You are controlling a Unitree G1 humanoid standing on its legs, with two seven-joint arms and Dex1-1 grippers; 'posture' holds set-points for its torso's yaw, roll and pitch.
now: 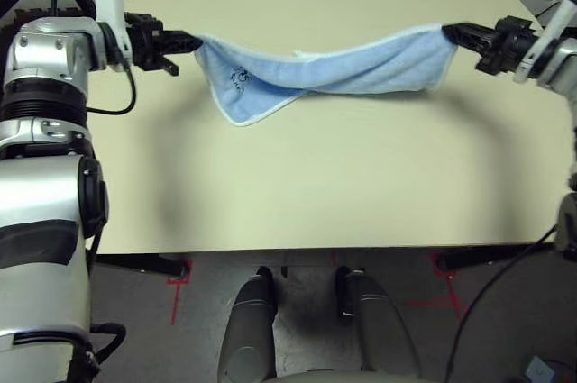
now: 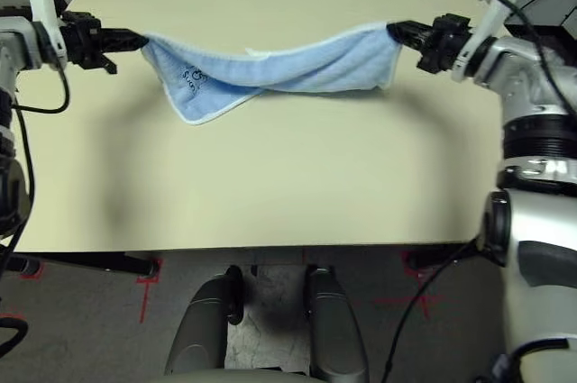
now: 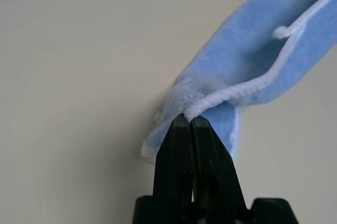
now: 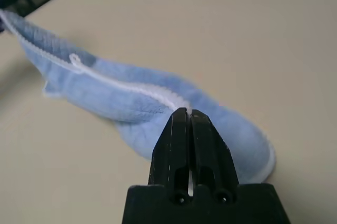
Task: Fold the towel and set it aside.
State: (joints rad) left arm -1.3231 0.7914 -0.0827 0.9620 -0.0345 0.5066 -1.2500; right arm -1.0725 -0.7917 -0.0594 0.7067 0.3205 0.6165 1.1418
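Observation:
The towel [image 1: 325, 72], light blue with white stitched edging and a small dark embroidered motif near its left end, hangs stretched in the air over the table between both grippers, sagging in the middle. My left gripper [image 1: 191, 41] is shut on its left corner; in the left wrist view the black fingers [image 3: 181, 145] pinch the white edging of the towel [image 3: 263, 50]. At the far right, my right gripper [image 1: 449, 31] is shut on the other corner, and the right wrist view shows its fingertips [image 4: 181, 129] clamped on the hem of the towel [image 4: 121, 97].
The beige table [image 1: 297, 185] spreads under the towel, its front edge near my body. Black cables run beside both arms. Red tape marks sit on the grey floor [image 1: 180, 284] below the table's front edge.

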